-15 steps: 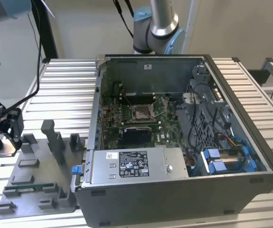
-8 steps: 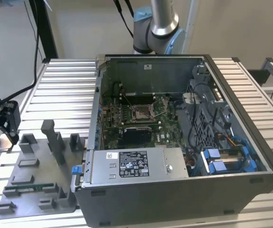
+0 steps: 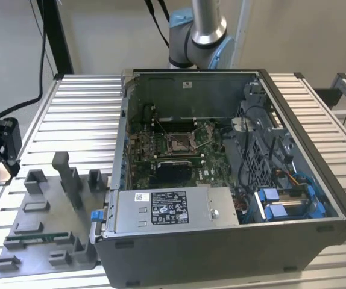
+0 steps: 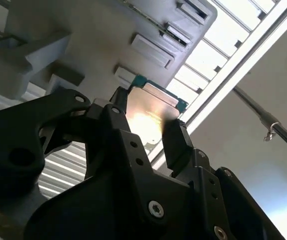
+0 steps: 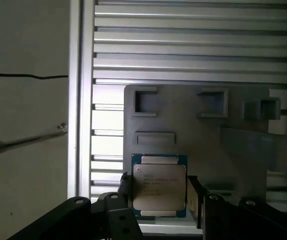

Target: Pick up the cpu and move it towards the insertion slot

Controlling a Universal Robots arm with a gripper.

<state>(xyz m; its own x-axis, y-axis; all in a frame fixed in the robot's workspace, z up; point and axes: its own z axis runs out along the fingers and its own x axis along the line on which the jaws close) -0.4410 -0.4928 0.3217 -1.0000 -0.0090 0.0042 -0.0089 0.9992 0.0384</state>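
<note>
We find the exterior view softly and evenly lit, with the open dark grey metal computer case [image 3: 221, 253] shading its own interior. In the second wrist view a warm glare blooms across the pale silvery square cpu [image 4: 151, 117], and the black end effector [image 4: 146, 124] around it sinks into near-silhouette. In the first wrist view the ribbed aluminium desk [image 5: 183, 45] beyond the cpu glows pale.

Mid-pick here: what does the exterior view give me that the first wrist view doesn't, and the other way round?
Exterior view: the open computer case with the insertion slot on its green motherboard, and the memory stick in the grey tray. First wrist view: the gripper shut on the cpu, its metal top facing the camera. Both: the grey tray and the slatted table.
</note>
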